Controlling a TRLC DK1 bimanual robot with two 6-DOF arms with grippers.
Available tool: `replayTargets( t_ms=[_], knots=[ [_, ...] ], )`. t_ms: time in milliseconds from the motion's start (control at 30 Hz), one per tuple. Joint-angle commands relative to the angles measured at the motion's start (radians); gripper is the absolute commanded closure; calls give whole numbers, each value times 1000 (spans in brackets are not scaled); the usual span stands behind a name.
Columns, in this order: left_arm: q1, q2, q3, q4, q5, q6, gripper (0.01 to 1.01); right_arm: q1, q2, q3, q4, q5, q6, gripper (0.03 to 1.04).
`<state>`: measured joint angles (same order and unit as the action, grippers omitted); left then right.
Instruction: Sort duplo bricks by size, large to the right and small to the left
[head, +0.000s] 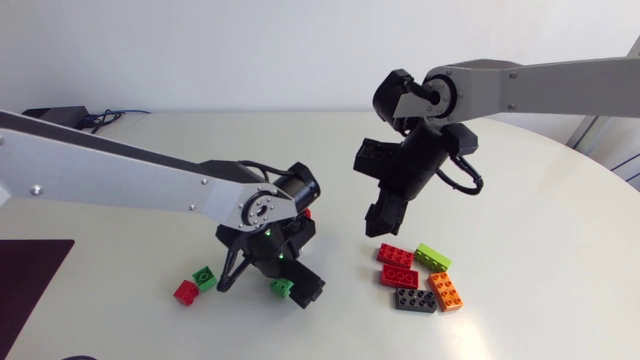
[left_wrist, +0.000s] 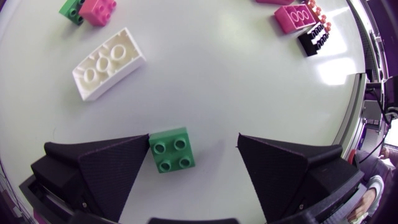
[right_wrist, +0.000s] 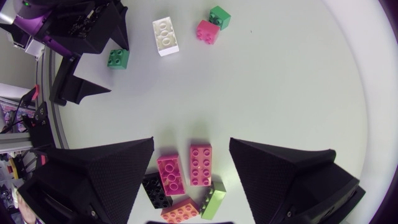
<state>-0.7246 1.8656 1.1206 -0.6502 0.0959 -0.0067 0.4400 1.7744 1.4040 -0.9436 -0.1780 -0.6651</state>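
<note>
Looking down in the head view, the left gripper (head: 268, 284) stands over a small green brick (head: 283, 288), and the right gripper (head: 384, 224) hangs above the large bricks (head: 399, 276) clustered at the right. In the left wrist view its jaws are spread, and the small green brick (left_wrist: 173, 150) touches one finger only. In the right wrist view the jaws are wide apart above the large bricks (right_wrist: 200, 164).

Six large bricks (head: 399, 276) are counted, among them one white brick (right_wrist: 166, 35). Five small bricks (head: 205, 277) are counted: three green, two red.
</note>
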Motion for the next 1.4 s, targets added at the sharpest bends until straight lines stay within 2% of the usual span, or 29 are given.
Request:
replayTargets(
  t_ms=[0, 500, 600, 633, 700, 833, 900, 1367],
  knots=[
    [-10, 38, 41, 0, -13, -39, 46, -18, -21, -33, -7, 8, 13, 180],
    [22, -14, -44, 21, -59, -33, 48, -18, -36, -48, -1, 3, 13, 182],
    [25, -39, -62, 21, -61, -29, 79, -18, -47, -48, -4, 3, 13, 180],
    [27, -42, -64, 21, -62, -29, 97, -18, -49, -48, -4, 3, 13, 180],
    [30, -45, -65, 20, -64, -27, 193, -17, -50, -54, -4, 3, 15, 180],
    [25, -45, -71, 17, -64, -27, 543, -14, -53, -66, 0, 2, 18, 180],
    [34, -45, -79, 17, -64, -29, 749, -14, -53, -69, 0, 2, 19, 182],
    [83, -82, -110, 21, -64, 5, 770, -14, -61, -92, 11, -2, 19, 182]
  ],
)
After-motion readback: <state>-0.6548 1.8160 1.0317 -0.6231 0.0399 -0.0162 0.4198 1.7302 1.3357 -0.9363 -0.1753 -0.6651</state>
